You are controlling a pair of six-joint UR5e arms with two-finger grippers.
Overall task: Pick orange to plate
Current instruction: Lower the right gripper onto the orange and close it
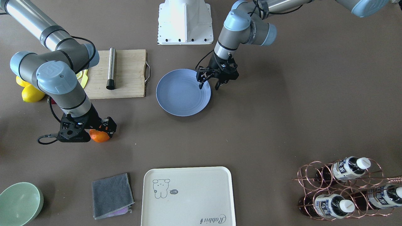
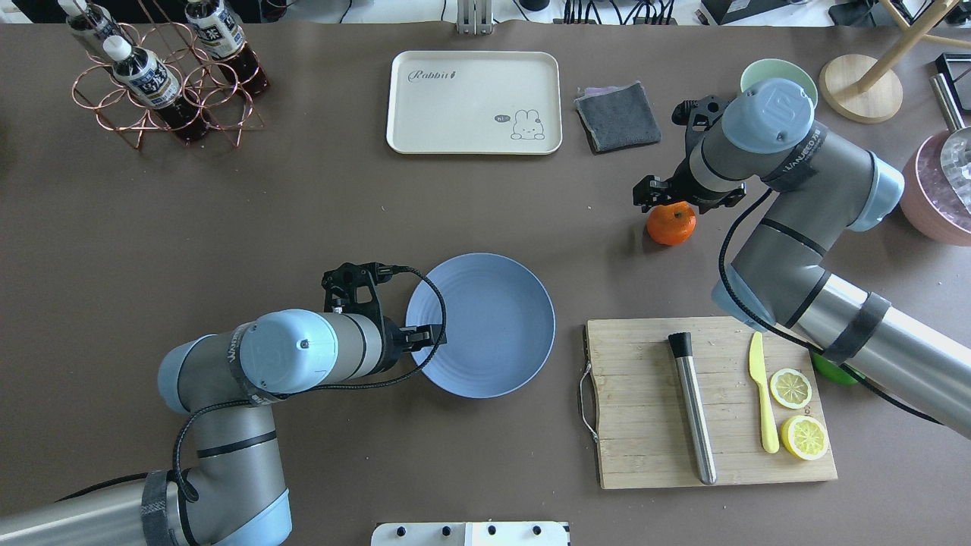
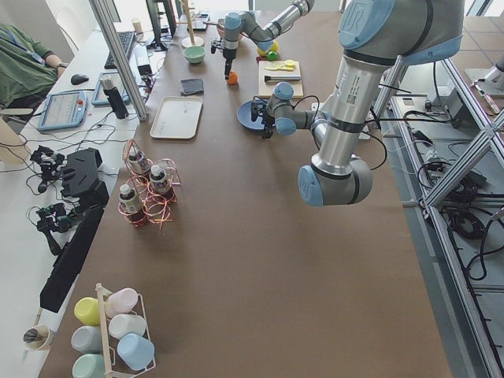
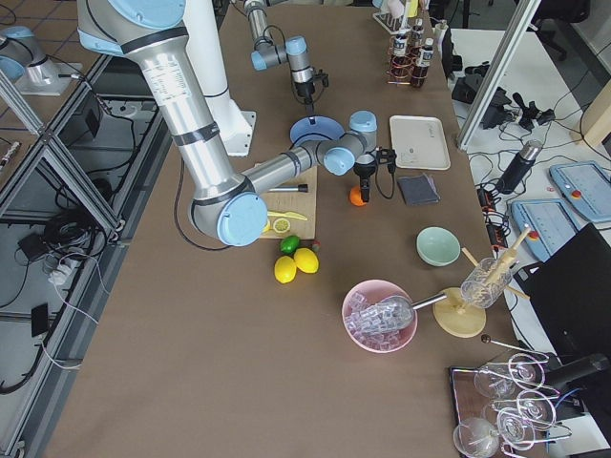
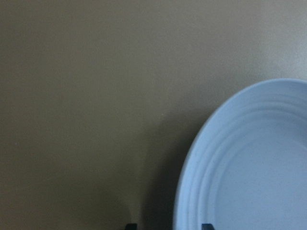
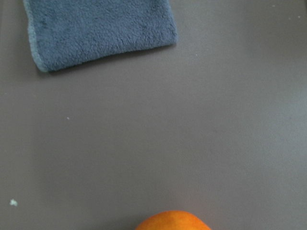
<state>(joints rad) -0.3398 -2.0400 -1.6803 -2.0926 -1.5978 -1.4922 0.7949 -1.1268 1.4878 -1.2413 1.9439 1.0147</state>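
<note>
The orange (image 2: 671, 224) rests on the brown table, right of the blue-lavender plate (image 2: 493, 303) and about a plate's width away from it. My right gripper (image 2: 677, 201) hangs directly over the orange, open, its fingers to either side of the fruit's top; in the right wrist view only the orange's upper edge (image 6: 172, 221) shows. My left gripper (image 1: 209, 85) is open and low over the plate's rim (image 1: 205, 94), one finger over the plate and one outside it. In the left wrist view the plate (image 5: 249, 163) has nothing on it.
A wooden cutting board (image 2: 652, 425) with a metal rod (image 2: 692, 406), a yellow knife and lemon slices lies near the plate. A cream tray (image 2: 474, 102), grey cloth (image 2: 617, 115), green bowl (image 1: 19, 202), bottle rack (image 1: 345, 188) and whole lemons (image 1: 31, 93) stand around.
</note>
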